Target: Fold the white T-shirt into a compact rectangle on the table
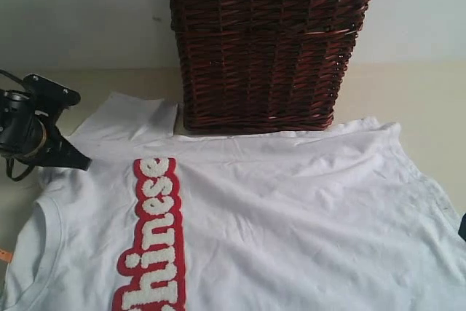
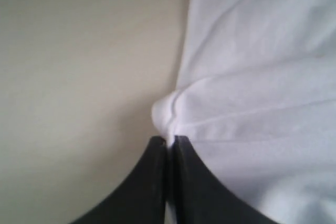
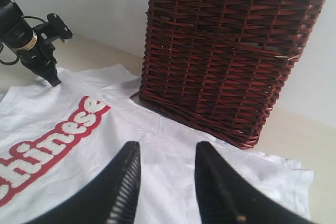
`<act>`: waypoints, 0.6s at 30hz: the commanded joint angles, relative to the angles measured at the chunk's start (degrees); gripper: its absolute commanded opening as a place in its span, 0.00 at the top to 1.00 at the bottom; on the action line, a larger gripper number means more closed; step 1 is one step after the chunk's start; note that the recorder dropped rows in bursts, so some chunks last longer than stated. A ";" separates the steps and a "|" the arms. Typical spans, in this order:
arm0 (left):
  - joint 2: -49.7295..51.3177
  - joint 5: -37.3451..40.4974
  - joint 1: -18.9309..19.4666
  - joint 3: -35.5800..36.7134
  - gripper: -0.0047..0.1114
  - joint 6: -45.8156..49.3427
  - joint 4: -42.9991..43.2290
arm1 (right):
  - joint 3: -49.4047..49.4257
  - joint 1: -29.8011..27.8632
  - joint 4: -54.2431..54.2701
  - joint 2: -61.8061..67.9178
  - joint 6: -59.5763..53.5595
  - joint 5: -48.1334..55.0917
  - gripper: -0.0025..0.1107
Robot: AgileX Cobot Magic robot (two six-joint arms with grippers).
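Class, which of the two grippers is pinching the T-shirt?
The left gripper: its jaws are shut on a bunched edge of the T-shirt. The right gripper stands open, holding nothing.

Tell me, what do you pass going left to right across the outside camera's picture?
Left gripper → red-edged "Chinese" lettering → brown wicker basket. The white T-shirt spreads across nearly the whole width, so it gets no single place.

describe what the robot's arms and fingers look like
The left gripper is matte black and tapers to a narrow tip. It has a tan band round the wrist and thin black cables looping off it. The right gripper has two black, straight, tapering fingers. No markings show.
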 commanded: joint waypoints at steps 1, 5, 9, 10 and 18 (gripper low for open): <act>-1.41 1.19 0.01 0.14 0.96 7.32 0.10 | 0.30 -0.21 0.21 0.13 0.10 -0.02 0.67; -1.41 -1.80 0.01 0.14 0.95 9.22 1.10 | 0.30 -0.21 0.21 0.13 0.10 -0.02 0.67; -1.41 -0.45 0.01 0.14 0.77 9.22 1.10 | 0.30 -0.21 0.21 0.13 0.10 -0.02 0.67; -1.41 0.47 0.01 0.14 0.70 9.22 1.10 | 0.30 -0.21 0.21 0.13 0.10 -0.02 0.67; -2.59 16.88 0.01 -2.87 0.26 1.86 -5.40 | 0.30 -0.21 0.21 0.13 0.10 -0.02 0.67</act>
